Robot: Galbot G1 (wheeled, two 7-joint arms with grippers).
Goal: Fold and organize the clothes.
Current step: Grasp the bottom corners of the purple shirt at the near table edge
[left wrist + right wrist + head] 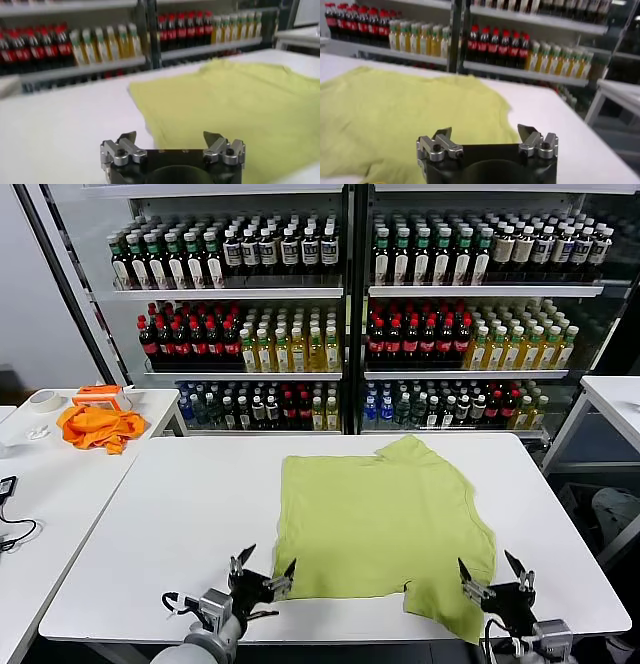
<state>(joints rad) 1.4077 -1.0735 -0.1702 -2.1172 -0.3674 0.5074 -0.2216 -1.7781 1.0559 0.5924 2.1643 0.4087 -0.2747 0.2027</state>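
Note:
The lime yellow-green T-shirt point(385, 524) lies spread flat on the white table point(180, 514), plain side up, its white graphic not visible. My left gripper point(263, 569) is open and empty at the shirt's near left corner, by the table's front edge. My right gripper point(495, 575) is open and empty at the shirt's near right corner. The shirt also shows in the left wrist view point(235, 105) beyond the open left gripper point(170, 137), and in the right wrist view point(395, 110) beyond the open right gripper point(485, 132).
An orange cloth point(98, 427) and a roll of tape point(43, 400) lie on a side table point(60, 484) at the left. Drink coolers full of bottles point(330, 314) stand behind. Another table point(615, 399) is at the far right.

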